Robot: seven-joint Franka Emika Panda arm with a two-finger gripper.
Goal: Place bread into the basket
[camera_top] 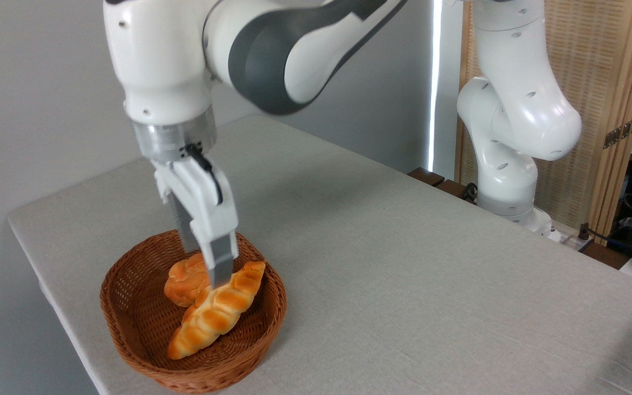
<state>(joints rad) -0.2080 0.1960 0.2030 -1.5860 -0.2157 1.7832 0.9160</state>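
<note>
The bread [218,312], a long braided golden-brown loaf, lies inside the round brown wicker basket [261,318] at the front left of the table. It slants with its upper end leaning on a small round orange bun [184,282]. My gripper [204,262] hangs straight down over the basket. Its fingers stand apart, and the nearer fingertip [220,274] is just at the loaf's upper left edge. The farther finger [186,236] comes down behind the bun. Nothing appears clamped between them, and the loaf rests on the basket and the bun.
The basket sits near the table's front left edge [69,329]. The grey cloth-covered table [404,263] stretches to the right and back. The arm's white base [508,181] stands at the far right edge, with cables and a wooden screen behind it.
</note>
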